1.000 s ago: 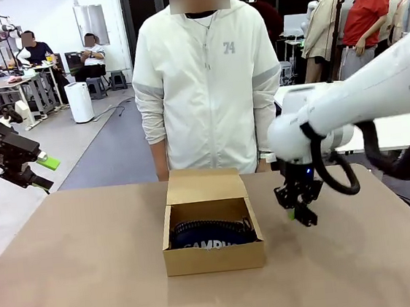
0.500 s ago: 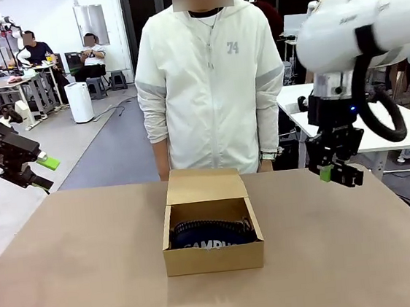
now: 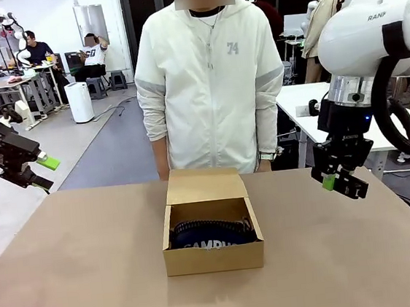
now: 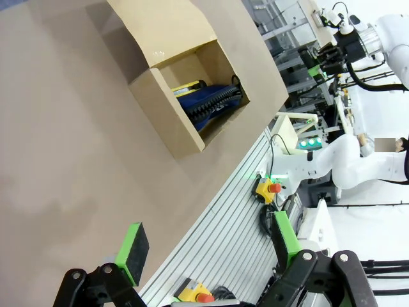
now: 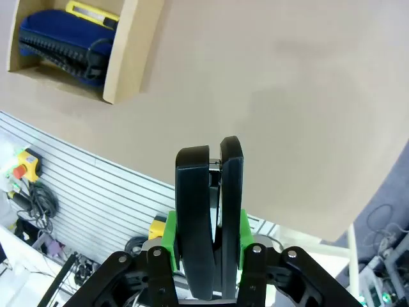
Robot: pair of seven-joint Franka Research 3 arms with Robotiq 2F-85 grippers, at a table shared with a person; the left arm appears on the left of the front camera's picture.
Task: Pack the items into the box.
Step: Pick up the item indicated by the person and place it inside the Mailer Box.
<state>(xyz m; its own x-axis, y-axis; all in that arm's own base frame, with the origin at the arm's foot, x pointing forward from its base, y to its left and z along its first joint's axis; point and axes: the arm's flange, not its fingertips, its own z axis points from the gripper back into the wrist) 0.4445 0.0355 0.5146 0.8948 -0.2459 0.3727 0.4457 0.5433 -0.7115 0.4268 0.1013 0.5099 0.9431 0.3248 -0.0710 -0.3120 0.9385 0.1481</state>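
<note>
Midway across the surface [image 3: 94,282] sits the open box [image 3: 214,258], navy pouch [image 3: 212,236] lying crosswise inside, while the stapler [image 5: 193,217] (clenched in the raised right pincer [image 3: 336,178]) hangs up and off to the box's right, far nearer than the released left pincer [image 3: 46,175].

place: robotics lab | near: slotted aluminium frame [image 4: 223,236] with red emergency-stop button [image 4: 274,188] and loose cables [image 5: 29,203] at the worktop [image 3: 92,268] edge | far left: seated people [image 3: 36,50] at desks [image 3: 7,82], open grey floor [image 3: 109,149]
</note>
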